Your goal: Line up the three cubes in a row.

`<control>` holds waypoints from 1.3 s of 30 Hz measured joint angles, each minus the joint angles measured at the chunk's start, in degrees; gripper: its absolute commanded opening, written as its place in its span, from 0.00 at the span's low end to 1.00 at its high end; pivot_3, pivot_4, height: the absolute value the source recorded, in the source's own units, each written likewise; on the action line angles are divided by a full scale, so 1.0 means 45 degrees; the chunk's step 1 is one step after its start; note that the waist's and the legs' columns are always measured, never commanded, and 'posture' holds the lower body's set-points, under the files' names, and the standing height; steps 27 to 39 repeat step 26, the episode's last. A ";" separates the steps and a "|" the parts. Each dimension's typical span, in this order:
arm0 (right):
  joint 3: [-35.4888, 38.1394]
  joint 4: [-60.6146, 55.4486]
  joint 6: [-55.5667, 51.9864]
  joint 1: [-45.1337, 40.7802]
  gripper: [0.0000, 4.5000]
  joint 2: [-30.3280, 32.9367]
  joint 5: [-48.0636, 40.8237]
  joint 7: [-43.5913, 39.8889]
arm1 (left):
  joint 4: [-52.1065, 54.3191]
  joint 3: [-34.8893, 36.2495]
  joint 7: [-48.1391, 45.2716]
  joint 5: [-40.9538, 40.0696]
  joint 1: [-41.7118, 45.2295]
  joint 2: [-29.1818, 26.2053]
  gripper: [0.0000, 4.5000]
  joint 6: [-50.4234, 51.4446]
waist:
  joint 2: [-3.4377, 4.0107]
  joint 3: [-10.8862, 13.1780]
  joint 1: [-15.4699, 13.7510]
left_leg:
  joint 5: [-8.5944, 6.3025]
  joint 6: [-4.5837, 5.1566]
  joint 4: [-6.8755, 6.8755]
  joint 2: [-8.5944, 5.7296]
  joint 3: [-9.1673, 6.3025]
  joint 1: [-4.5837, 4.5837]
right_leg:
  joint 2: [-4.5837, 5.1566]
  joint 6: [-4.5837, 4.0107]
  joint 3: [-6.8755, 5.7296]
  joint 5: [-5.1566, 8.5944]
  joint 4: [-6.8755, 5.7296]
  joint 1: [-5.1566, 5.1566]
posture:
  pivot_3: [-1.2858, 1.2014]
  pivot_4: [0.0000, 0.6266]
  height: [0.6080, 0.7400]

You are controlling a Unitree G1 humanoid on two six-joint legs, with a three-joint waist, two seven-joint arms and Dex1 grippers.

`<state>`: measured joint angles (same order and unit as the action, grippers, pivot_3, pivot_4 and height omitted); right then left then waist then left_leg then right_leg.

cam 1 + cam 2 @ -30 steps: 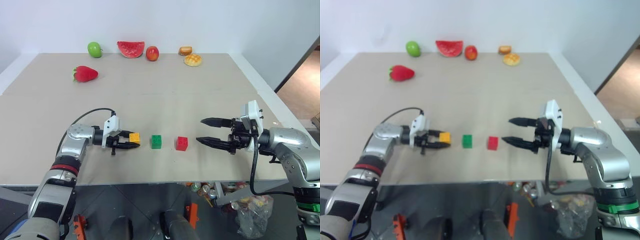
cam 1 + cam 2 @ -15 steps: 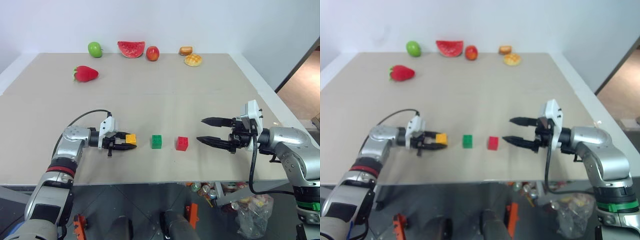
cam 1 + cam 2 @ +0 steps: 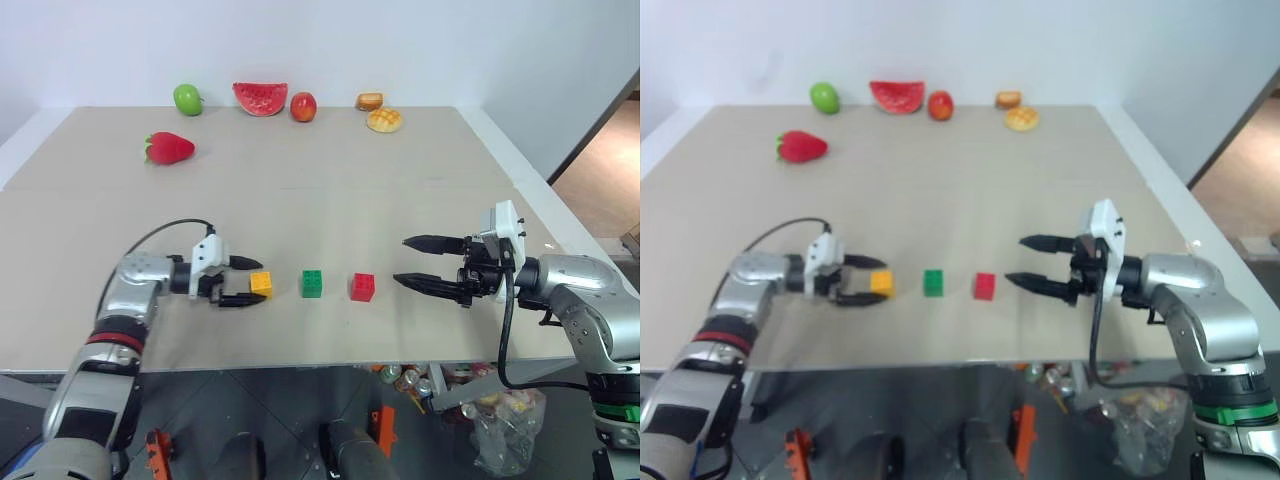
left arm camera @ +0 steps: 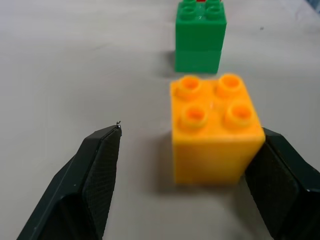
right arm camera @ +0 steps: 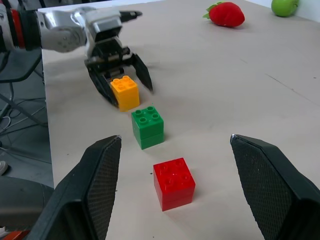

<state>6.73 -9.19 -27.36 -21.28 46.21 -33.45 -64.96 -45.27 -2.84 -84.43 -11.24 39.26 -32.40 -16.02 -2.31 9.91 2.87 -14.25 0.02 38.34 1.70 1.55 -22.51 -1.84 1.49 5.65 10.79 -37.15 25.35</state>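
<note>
Three studded cubes stand in a row near the table's front edge: yellow-orange cube (image 3: 261, 283), green cube (image 3: 312, 283), red cube (image 3: 363, 287). My left gripper (image 3: 254, 281) lies low over the table at the left end of the row. It is open, with its fingers (image 4: 97, 170) on both sides of the yellow-orange cube (image 4: 215, 127). One finger is close against the cube's side and the other stands apart. My right gripper (image 3: 400, 260) hovers open to the right of the red cube (image 5: 174, 182), holding nothing.
Toy fruits and breads line the far edge of the table: strawberry (image 3: 170, 148), green apple (image 3: 188, 98), watermelon slice (image 3: 260, 97), a red-orange fruit (image 3: 303, 106) and two buns (image 3: 385, 120). The table's front edge (image 3: 300, 366) is close in front of the cubes.
My left gripper has opened and let go of the yellow-orange cube, which now rests on the table. The hand drew back a little to the left. The right arm has not moved.
</note>
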 measured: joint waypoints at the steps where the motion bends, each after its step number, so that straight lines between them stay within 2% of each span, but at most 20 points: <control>1: 0.0002 0.0002 -0.0001 -0.0001 0.80 0.0011 0.0001 -0.0001 | 0.0318 0.0114 -0.0096 -0.0087 -0.0233 -0.0240 0.81 0.0175 | 0.0000 0.0000 -0.0002 | 0.0000 0.0000 0.0000 0.0002 -0.0001 0.0000 | 0.0001 -0.0001 -0.0002 0.0001 0.0000 0.0000 | 0.52 0.24 1.00; 6: -0.0022 0.0070 0.0002 -0.0074 0.80 0.0065 -0.0001 -0.0038 | 0.3406 0.0623 -0.0757 -0.0878 -0.2637 -0.2263 0.81 0.2186 | 0.0003 0.0002 0.0006 | -0.0012 0.0016 -0.0004 0.0020 0.0005 -0.0004 | 0.0008 -0.0030 -0.0012 0.0022 -0.0006 0.0018 | 0.52 0.24 1.00; 8: -0.0025 0.0141 0.0008 -0.0179 0.80 0.0064 0.0005 -0.0101 | 0.5031 0.1104 -0.0766 -0.1496 -0.4059 -0.3134 0.81 0.3379 | 0.0005 0.0003 0.0027 | -0.0020 0.0026 -0.0008 0.0046 0.0009 0.0001 | 0.0024 -0.0043 -0.0017 0.0037 -0.0009 0.0018 | 0.52 0.24 1.00; 10: -0.0084 0.0396 0.0064 -0.0473 0.80 0.0005 0.0033 -0.0201 | 0.6792 0.2265 0.0180 -0.2410 -0.5477 -0.3677 0.81 0.5480 | 0.0017 0.0011 0.0023 | -0.0021 0.0028 -0.0004 0.0056 0.0008 0.0003 | 0.0037 -0.0082 -0.0032 0.0064 -0.0011 0.0018 | 0.52 0.24 1.00; 13: -0.0254 0.0714 0.0378 -0.0909 0.80 -0.0341 0.0292 -0.0100 | 0.8163 0.3851 0.2753 -0.3531 -0.5940 -0.3388 0.81 0.8111 | 0.0026 0.0017 -0.0068 | -0.0014 0.0037 0.0009 0.0068 0.0005 0.0001 | 0.0061 -0.0086 -0.0089 0.0066 -0.0011 -0.0006 | 0.52 0.24 1.00; 16: -0.0297 0.1499 0.0977 -0.1149 0.80 -0.0927 0.0975 0.0725 | 0.8883 0.5568 0.5885 -0.4506 -0.5815 -0.2061 0.81 0.9615 | 0.0022 0.0014 -0.0075 | -0.0007 0.0046 0.0020 0.0075 0.0029 0.0004 | 0.0101 -0.0080 -0.0137 0.0062 -0.0009 -0.0024 | 0.52 0.24 1.00; 20: -0.0201 0.2931 0.1563 -0.1462 0.80 -0.2214 0.1870 0.2829 | 1.0199 0.6136 0.8690 -0.4935 -0.6379 -0.0748 0.81 1.0804 | 0.0018 0.0013 -0.0017 | -0.0010 0.0037 0.0007 0.0039 0.0049 -0.0001 | 0.0110 -0.0018 -0.0114 0.0024 -0.0008 -0.0009 | 0.52 0.24 1.00; 26: 0.0074 0.2954 0.1672 -0.1163 0.80 -0.3037 0.2125 0.4332 | 1.1807 0.5985 1.0247 -0.5276 -0.7336 0.0717 0.81 1.0903 | 0.0017 0.0012 -0.0097 | -0.0020 0.0021 -0.0016 0.0040 0.0006 -0.0021 | 0.0094 -0.0030 -0.0143 0.0060 -0.0009 -0.0007 | 0.52 0.24 1.00; 39: 0.0074 0.2954 0.1672 -0.1163 0.80 -0.3037 0.2125 0.4332 | 1.1807 0.5985 1.0247 -0.5276 -0.7336 0.0717 0.81 1.0903 | 0.0017 0.0012 -0.0097 | -0.0020 0.0021 -0.0016 0.0040 0.0006 -0.0021 | 0.0094 -0.0030 -0.0143 0.0060 -0.0009 -0.0007 | 0.52 0.24 1.00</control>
